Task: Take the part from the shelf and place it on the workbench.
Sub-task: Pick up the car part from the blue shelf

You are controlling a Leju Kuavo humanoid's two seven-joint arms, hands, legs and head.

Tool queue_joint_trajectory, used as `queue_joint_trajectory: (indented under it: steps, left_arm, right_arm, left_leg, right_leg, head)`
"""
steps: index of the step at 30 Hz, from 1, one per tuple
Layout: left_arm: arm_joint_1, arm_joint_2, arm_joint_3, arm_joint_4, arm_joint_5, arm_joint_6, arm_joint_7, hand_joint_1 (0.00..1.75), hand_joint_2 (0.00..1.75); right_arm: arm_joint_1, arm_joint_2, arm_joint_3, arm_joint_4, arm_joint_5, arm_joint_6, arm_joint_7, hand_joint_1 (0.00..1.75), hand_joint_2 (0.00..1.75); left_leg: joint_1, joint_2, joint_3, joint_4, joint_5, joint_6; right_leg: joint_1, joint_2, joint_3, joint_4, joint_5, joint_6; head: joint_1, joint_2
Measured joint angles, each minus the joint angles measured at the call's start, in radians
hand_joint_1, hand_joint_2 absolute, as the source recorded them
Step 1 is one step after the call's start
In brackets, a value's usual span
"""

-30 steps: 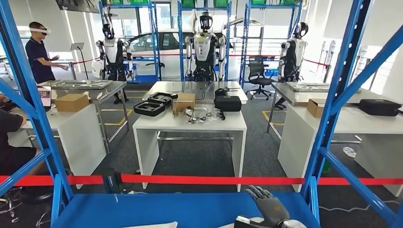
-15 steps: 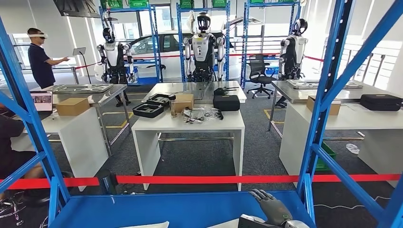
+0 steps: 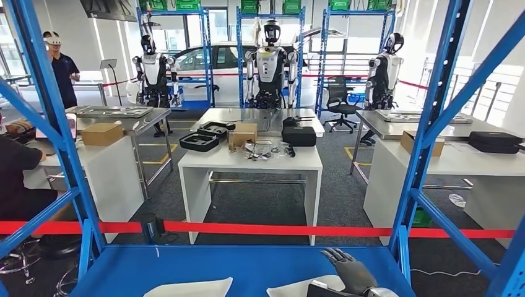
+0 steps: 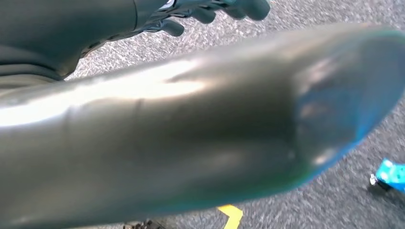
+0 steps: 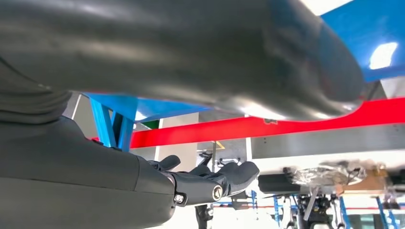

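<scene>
Head view: a blue shelf deck (image 3: 247, 269) runs across the near edge, framed by blue steel uprights and diagonal braces. Two pale, flat parts lie on it, one near the middle (image 3: 189, 288) and one to the right (image 3: 297, 286). The right hand (image 3: 348, 271) hovers by the right part, dark fingers stretched forward and slightly apart; it does not grip the part. Beyond the shelf a red barrier tape (image 3: 278, 229) crosses the room. Behind it stands a white table (image 3: 251, 162) carrying black cases, a cardboard box and tangled cables. More tables stand left and right. At the far end three humanoid robots (image 3: 270, 62) hang before blue racks and a white car. A person in a headset (image 3: 62, 65) stands far left.

Left wrist view: the left hand (image 4: 210, 9) hangs over grey speckled carpet, fingers curled loosely, nothing visibly in them.

Right wrist view: the right hand's fingers (image 5: 229, 179) extend together under a broad blurred grey surface, with red tape behind.
</scene>
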Motion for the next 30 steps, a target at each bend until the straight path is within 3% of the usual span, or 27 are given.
queue_joint_trajectory:
  steps: [2, 3, 4, 5, 7, 9, 10, 12, 16, 18, 19, 22, 30]
  left_arm:
    - [0.0, 0.0, 0.002, 0.0, 0.0, 0.001, 0.0, 0.0, 0.0]
    - [0.0, 0.0, 0.002, 0.0, 0.0, 0.001, -0.002, 0.0, 0.0]
    - [0.001, 0.0, 0.002, 0.0, 0.0, 0.001, -0.006, 0.0, 0.0]
    - [0.001, -0.001, 0.003, 0.0, -0.001, 0.001, -0.013, 0.0, 0.0]
    - [0.001, -0.002, 0.003, 0.0, -0.002, 0.001, -0.03, 0.0, 0.0]
    - [0.0, -0.002, 0.003, 0.0, -0.001, 0.0, -0.04, 0.0, 0.0]
    - [0.0, -0.002, 0.004, -0.001, -0.001, -0.001, -0.041, 0.0, 0.0]
    - [0.0, -0.002, 0.004, -0.001, 0.0, -0.003, -0.042, 0.0, 0.0]
    - [0.001, -0.001, 0.005, -0.001, 0.0, -0.004, -0.044, 0.0, 0.0]
    - [0.002, 0.0, 0.005, -0.001, 0.0, -0.004, -0.044, 0.0, 0.0]
    - [0.002, 0.001, 0.005, -0.001, 0.0, -0.004, -0.044, 0.0, 0.0]
    - [0.002, 0.001, 0.006, -0.001, -0.001, -0.007, -0.041, 0.0, 0.0]
    - [0.001, -0.002, 0.006, 0.001, -0.012, -0.019, -0.035, 0.0, 0.0]
  right_arm:
    - [-0.001, 0.0, 0.0, 0.004, 0.0, 0.0, 0.0, 0.0, 0.0]
    - [-0.001, 0.0, 0.001, 0.006, 0.0, 0.001, 0.0, 0.0, 0.0]
    - [-0.001, 0.0, 0.001, 0.009, 0.0, 0.001, 0.0, 0.0, 0.0]
    - [-0.001, 0.0, 0.002, 0.011, -0.001, 0.003, 0.0, 0.0, 0.0]
    - [-0.002, 0.0, 0.002, 0.013, -0.016, 0.016, -0.012, 0.0, 0.0]
    - [-0.005, 0.002, 0.002, 0.015, -0.046, 0.042, -0.034, 0.0, 0.0]
    - [-0.007, 0.004, 0.002, 0.018, -0.061, 0.058, -0.043, 0.0, 0.0]
    - [-0.011, 0.005, 0.002, 0.025, -0.076, 0.08, -0.05, 0.0, 0.0]
    - [-0.024, 0.007, 0.002, 0.038, -0.082, 0.095, -0.053, 0.0, 0.0]
    - [-0.025, 0.008, 0.002, 0.044, -0.082, 0.096, -0.052, 0.0, 0.0]
    - [-0.026, 0.008, 0.002, 0.047, -0.082, 0.097, -0.052, 0.0, 0.44]
    - [-0.027, 0.009, 0.002, 0.058, -0.082, 0.105, -0.049, 0.0, 1.75]
    - [-0.032, 0.011, 0.003, 0.101, -0.075, 0.107, -0.034, 0.0, 1.75]
  left_leg:
    - [0.0, 0.001, -0.022, 0.0, 0.015, 0.006]
    - [0.0, 0.001, -0.034, 0.001, 0.022, 0.006]
    - [0.0, 0.002, -0.046, 0.002, 0.028, 0.005]
    - [0.0, 0.002, -0.057, 0.004, 0.034, 0.003]
    - [0.001, 0.002, -0.074, 0.011, 0.045, -0.004]
    - [0.0, 0.002, -0.086, 0.02, 0.053, -0.014]
    - [-0.001, 0.002, -0.089, 0.024, 0.057, -0.02]
    - [-0.002, 0.002, -0.091, 0.02, 0.06, -0.029]
    - [-0.004, 0.002, -0.097, 0.011, 0.037, -0.007]
    - [-0.004, 0.001, -0.094, 0.005, 0.067, 0.002]
    - [-0.004, 0.0, -0.092, 0.001, 0.082, 0.002]
    - [-0.002, -0.001, -0.093, -0.005, 0.1, -0.023]
    - [-0.002, -0.002, -0.095, -0.006, 0.097, -0.035]
  right_leg:
    - [-0.001, 0.0, -0.043, 0.127, -0.087, 0.008]
    - [-0.001, 0.0, -0.056, 0.182, -0.113, 0.011]
    - [-0.002, 0.0, -0.055, 0.209, -0.117, 0.013]
    - [-0.003, 0.0, -0.035, 0.199, -0.103, 0.014]
    - [-0.004, -0.002, 0.055, 0.079, -0.059, 0.013]
    - [-0.001, -0.001, 0.131, -0.038, -0.05, 0.003]
    - [0.002, 0.0, 0.147, -0.066, -0.056, -0.005]
    - [0.004, 0.0, 0.143, -0.073, -0.054, -0.017]
    - [0.004, 0.0, 0.136, -0.079, -0.04, -0.026]
    - [0.006, 0.0, 0.133, -0.078, -0.035, -0.032]
    - [0.006, 0.0, 0.131, -0.076, -0.033, -0.034]
    - [0.007, 0.0, 0.125, -0.074, -0.03, -0.036]
    - [0.007, 0.0, 0.123, -0.074, -0.033, -0.036]
  head:
    - [0.002, 0.0]
    - [0.002, 0.0]
    - [0.002, 0.0]
    - [0.003, 0.0]
    - [0.003, 0.0]
    - [0.003, 0.0]
    - [0.001, 0.0]
    - [-0.001, 0.0]
    - [-0.002, 0.0]
    - [-0.002, 0.0]
    - [-0.002, 0.0]
    - [-0.002, 0.0]
    - [-0.002, 0.0]
